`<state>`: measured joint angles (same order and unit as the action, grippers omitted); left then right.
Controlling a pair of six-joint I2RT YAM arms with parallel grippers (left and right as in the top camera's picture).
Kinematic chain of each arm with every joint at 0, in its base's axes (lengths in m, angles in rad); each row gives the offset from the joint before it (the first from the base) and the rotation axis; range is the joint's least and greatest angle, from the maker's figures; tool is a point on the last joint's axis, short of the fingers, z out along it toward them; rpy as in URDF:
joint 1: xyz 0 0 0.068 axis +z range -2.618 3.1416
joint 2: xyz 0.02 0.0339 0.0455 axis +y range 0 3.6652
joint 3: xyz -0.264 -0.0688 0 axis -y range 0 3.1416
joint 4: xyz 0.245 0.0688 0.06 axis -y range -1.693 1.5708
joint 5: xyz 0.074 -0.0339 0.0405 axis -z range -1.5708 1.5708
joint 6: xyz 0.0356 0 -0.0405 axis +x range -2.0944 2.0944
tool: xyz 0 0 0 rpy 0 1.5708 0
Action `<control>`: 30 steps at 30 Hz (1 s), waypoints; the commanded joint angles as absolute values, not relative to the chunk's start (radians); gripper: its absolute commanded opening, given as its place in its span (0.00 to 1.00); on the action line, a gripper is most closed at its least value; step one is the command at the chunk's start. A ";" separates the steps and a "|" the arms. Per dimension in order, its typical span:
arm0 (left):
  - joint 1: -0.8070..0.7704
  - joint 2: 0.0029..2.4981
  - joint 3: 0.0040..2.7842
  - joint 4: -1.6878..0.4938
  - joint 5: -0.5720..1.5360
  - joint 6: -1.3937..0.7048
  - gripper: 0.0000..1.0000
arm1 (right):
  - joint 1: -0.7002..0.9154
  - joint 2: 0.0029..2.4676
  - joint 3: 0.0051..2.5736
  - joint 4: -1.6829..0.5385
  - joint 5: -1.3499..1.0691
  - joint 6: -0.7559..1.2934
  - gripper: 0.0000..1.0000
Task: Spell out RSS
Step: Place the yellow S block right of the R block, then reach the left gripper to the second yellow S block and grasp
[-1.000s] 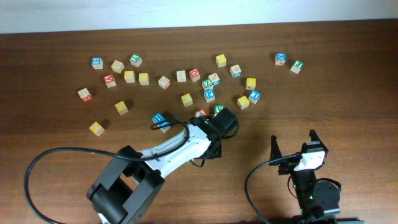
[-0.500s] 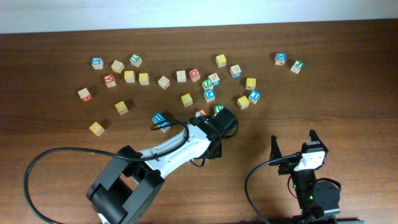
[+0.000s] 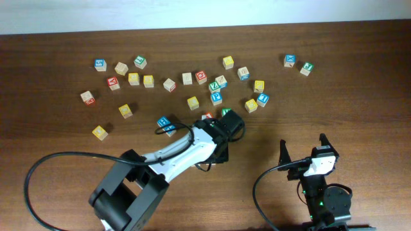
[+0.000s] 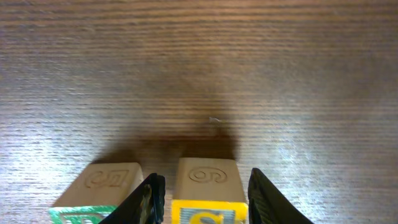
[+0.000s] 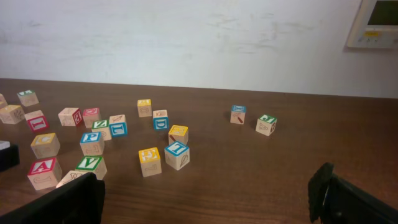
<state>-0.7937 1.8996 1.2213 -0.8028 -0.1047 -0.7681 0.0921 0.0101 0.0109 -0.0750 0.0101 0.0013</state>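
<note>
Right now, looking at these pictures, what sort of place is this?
Probably a robotics lab or test room: two robot arms work at a wooden table strewn with alphabet blocks, and a control panel hangs on the plain white wall.

The bottom edge is cutting off the yellow-faced block [image 4: 207, 186] and its green-faced neighbour [image 4: 107, 183], leaving the latter's letter unreadable.

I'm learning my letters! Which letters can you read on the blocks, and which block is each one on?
"S": yellow block, left wrist view, partly cut off by the frame edge.
"A": red-lettered block, right wrist view.
"P": blue-lettered block, same view.
"V": green-lettered block, same view.
Some other blocks' letters and the wall panel are too small or blurred to read.
</note>
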 commanded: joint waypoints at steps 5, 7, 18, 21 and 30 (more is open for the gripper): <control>-0.702 1.884 1.332 -0.809 -0.112 -0.646 0.36 | 0.084 0.004 0.006 -0.082 0.019 0.009 0.98; -0.680 1.884 1.396 -0.838 -0.113 -0.638 0.36 | 0.084 0.004 0.006 -0.082 0.019 0.009 0.98; -0.303 1.810 1.749 -1.116 -0.112 -0.557 0.53 | 0.084 0.004 0.006 -0.082 0.019 0.009 0.98; -0.222 1.830 1.749 -1.043 -0.141 -0.378 0.63 | 0.084 0.004 0.006 -0.082 0.019 0.009 0.98; -0.171 2.035 1.749 -0.751 -0.228 -0.161 0.58 | 0.084 0.004 0.006 -0.082 0.019 0.009 0.98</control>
